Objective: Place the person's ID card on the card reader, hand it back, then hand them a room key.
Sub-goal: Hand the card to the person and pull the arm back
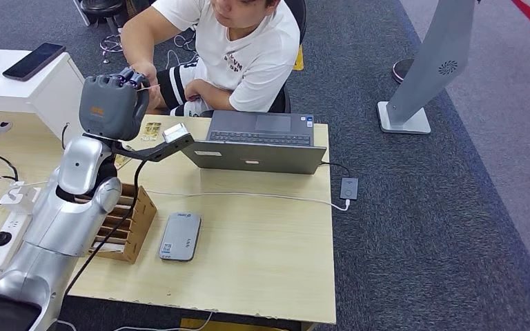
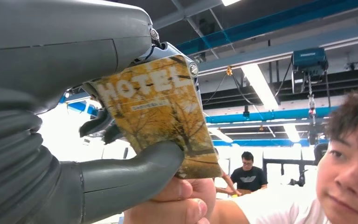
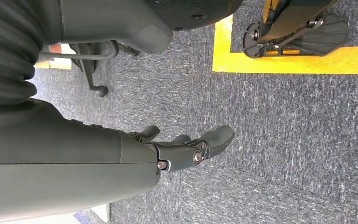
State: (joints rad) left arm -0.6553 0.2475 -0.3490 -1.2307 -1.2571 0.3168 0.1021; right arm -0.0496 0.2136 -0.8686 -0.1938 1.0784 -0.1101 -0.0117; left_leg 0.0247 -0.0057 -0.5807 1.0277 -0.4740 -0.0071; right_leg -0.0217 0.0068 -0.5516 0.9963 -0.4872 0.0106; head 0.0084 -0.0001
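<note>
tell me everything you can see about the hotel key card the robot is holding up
The key card is a thin, flat, glossy rectangle printed with yellow autumn trees and the pale word HOTEL above a smaller line too blurred to read. The left hand holds it raised toward the seated person, thick thumb across its printed face, darker fingers behind. The person's hand touches its lower edge.
</note>
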